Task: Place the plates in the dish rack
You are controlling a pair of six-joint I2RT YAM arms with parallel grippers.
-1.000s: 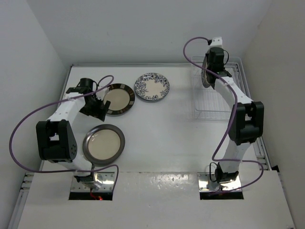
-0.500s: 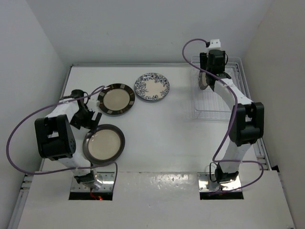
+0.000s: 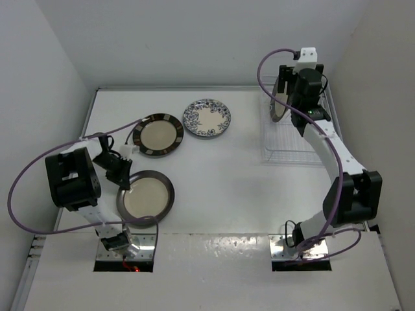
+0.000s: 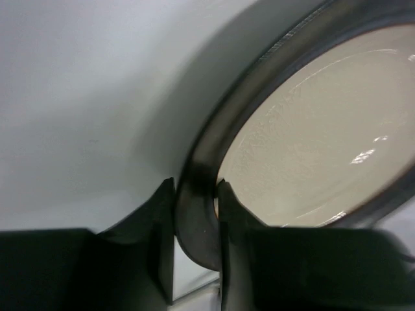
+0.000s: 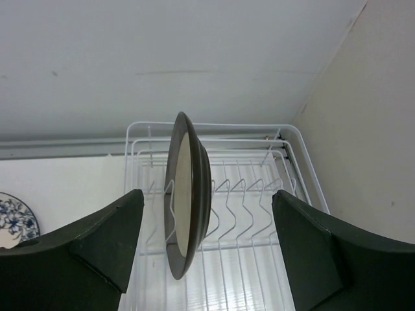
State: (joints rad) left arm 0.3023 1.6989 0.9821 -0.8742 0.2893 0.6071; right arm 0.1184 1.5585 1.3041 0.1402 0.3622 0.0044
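My left gripper (image 3: 121, 176) (image 4: 196, 194) is shut on the left rim of a dark-rimmed, cream-centred plate (image 3: 146, 194) (image 4: 324, 136) at the near left of the table. A second dark-rimmed plate (image 3: 278, 102) (image 5: 185, 194) stands on edge between the wire dividers of the dish rack (image 3: 292, 144) (image 5: 214, 126) at the far right. My right gripper (image 3: 290, 103) (image 5: 207, 197) hangs above it, open, with its fingers well clear on either side. A striped-rim plate (image 3: 158, 135) and a blue floral plate (image 3: 207, 118) (image 5: 13, 220) lie flat at the far middle.
Walls close in the table on the left, back and right; the rack sits close to the right wall (image 5: 363, 129). Purple cables (image 3: 26, 181) loop from both arms. Several free divider slots (image 5: 259, 194) lie to the right of the standing plate.
My left gripper moved from the striped plate to the near plate and shut on its rim. My right gripper opened, let go of the plate in the rack and drew back.
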